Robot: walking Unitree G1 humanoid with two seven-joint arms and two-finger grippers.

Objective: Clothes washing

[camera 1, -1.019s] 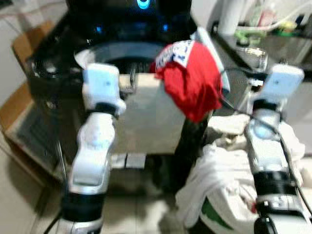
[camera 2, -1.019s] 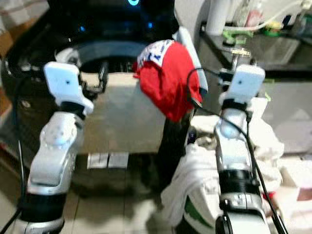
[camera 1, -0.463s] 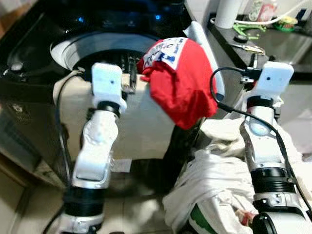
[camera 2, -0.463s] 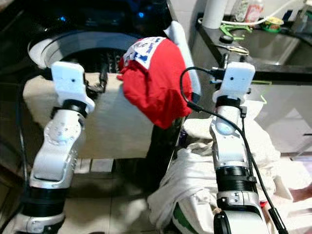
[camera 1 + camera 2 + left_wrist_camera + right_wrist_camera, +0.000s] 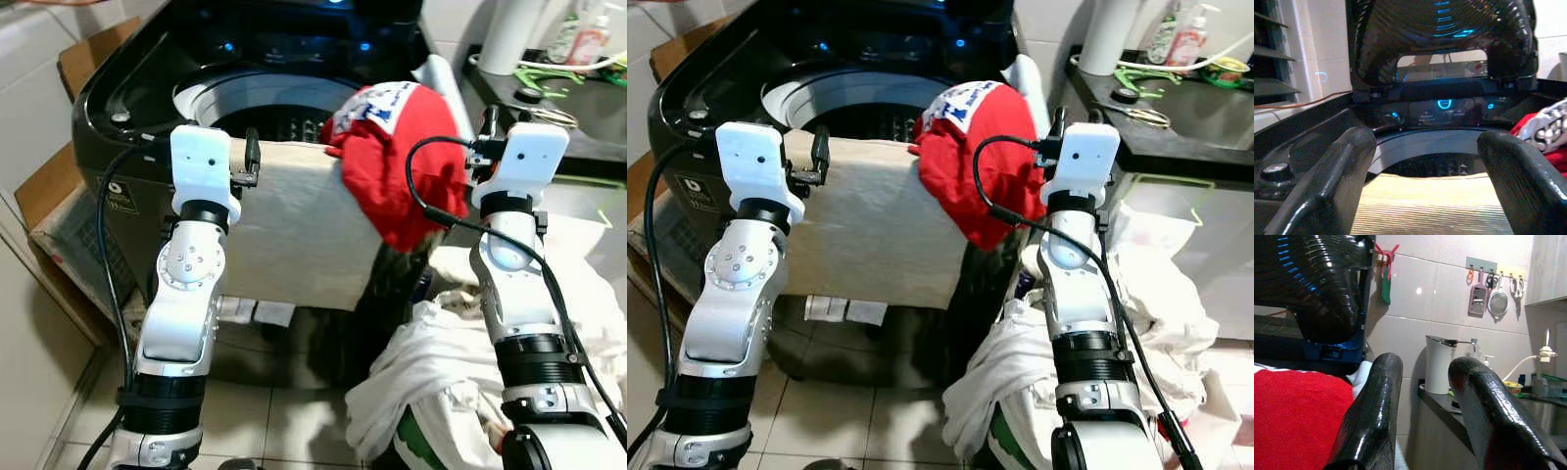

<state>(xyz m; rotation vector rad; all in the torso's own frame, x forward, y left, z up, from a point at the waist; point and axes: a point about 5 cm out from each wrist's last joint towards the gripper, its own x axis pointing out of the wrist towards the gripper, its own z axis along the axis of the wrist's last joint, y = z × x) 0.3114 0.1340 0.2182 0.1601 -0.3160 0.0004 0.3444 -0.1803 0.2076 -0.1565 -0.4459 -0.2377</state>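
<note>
Left gripper (image 5: 1425, 191) spread wide, empty, over beige cloth (image 5: 294, 230) draped across black top-load washer (image 5: 127, 108) rim. Right gripper (image 5: 1422, 416) parted (nothing between fingers), beside red garment (image 5: 397, 162).

Both arms raised fwd; left gripper (image 5: 1425, 196) & right gripper (image 5: 1422, 416) jaws open.

Silver jointed arms, white boxy wrists, black cables, glossy black claw fingers (image 5: 1376, 416).
</note>
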